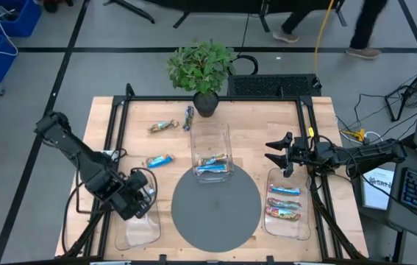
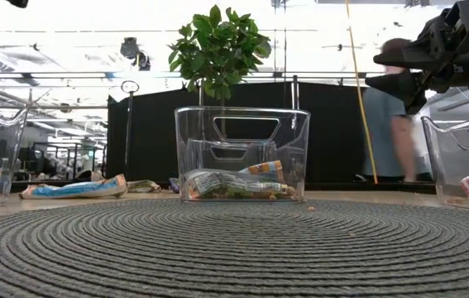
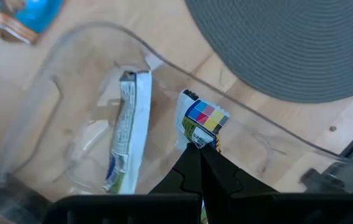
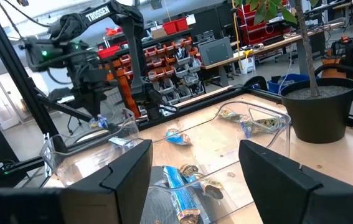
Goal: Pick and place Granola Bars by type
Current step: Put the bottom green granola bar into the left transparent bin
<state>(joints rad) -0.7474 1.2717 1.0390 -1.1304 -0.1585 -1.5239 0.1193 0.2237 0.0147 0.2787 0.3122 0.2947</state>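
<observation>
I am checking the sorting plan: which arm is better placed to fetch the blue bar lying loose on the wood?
Probably the right: its tool is open and empty above the table. The left tool is shut on a bar over the left tray, though the blue bar lies nearer it.

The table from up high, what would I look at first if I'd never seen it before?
Probably the big round grey mat at the front middle of the table, with the leafy potted plant at the back edge. Next, the left gripper, shut on a granola bar over the clear tray at the front left. The right gripper hangs open above the right tray, which holds three bars.
</observation>
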